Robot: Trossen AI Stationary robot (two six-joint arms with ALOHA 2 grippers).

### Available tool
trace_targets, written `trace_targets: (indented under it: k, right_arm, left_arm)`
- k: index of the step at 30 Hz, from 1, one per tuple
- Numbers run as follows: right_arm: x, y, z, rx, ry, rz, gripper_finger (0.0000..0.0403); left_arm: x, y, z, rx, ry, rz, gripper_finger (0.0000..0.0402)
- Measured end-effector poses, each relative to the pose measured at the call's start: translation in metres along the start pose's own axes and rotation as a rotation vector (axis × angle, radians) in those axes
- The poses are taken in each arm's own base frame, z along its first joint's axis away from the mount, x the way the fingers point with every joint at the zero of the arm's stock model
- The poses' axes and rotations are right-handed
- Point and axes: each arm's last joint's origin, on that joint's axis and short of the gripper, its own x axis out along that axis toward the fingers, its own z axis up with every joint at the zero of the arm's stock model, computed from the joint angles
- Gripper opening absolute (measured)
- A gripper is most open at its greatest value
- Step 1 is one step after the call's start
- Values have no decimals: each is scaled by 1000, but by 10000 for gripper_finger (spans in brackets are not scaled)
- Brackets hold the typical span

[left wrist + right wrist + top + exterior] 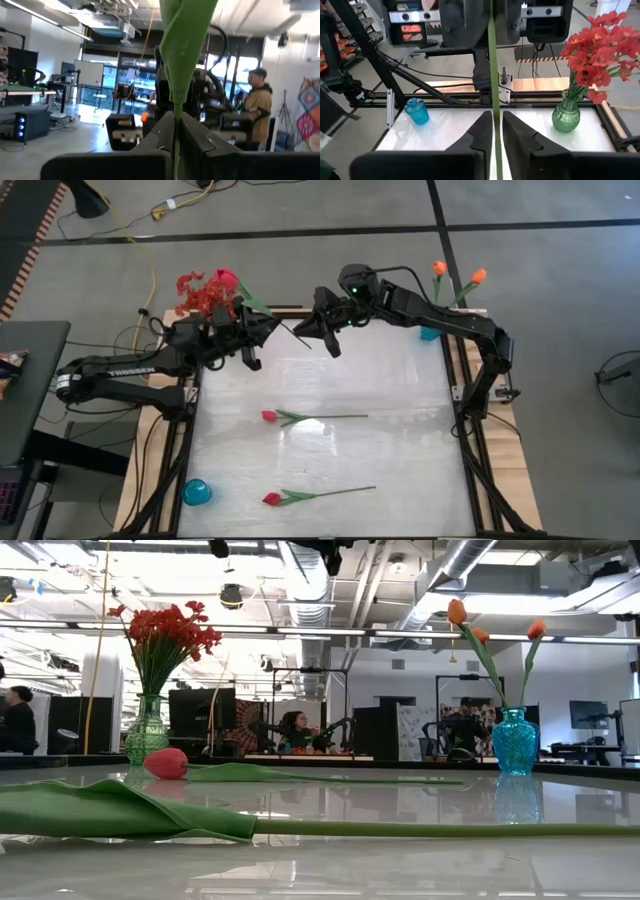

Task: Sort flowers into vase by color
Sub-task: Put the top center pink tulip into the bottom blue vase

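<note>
The white table (400,470) carries two pinkish-red tulips: one (300,417) mid-table, another (310,495) near the front edge. Above the back edge, the left gripper (262,330) pinches a tulip stem and the right gripper (318,330) is opening around it, letting it go — a handover. If the left pulls away too soon, the stem may bend or slip free. The green vase (147,730) of red sprays (165,635) stands at the back-left corner, crowding the left arm; the blue vase (515,743) with orange tulips (456,612) stands back-right. A blue cup (196,492) sits front-left.
</note>
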Motion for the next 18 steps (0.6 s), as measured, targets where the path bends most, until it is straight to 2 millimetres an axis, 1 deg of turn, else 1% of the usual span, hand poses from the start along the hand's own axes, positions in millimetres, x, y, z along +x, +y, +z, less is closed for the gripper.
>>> trace_targets:
  k: [3,6,9,14,16,18]
  right_arm:
    - [0,0,0,-25,-2,0,85]
    - [0,0,1,-36,-8,5,109]
    - [-1,0,1,-72,-10,21,148]
    - [-4,-4,2,-71,-13,13,224]
    - [-4,-4,2,-71,-14,10,246]
    - [-4,-4,2,-71,-13,10,259]
  left_arm:
    - [-4,0,2,15,21,1,1]
    - [-10,0,5,17,50,5,0]
    - [-19,-1,9,16,93,-18,0]
    - [-40,-4,16,-45,200,-133,0]
    - [-49,-6,19,-86,241,-178,0]
    - [-59,-7,22,-134,288,-218,0]
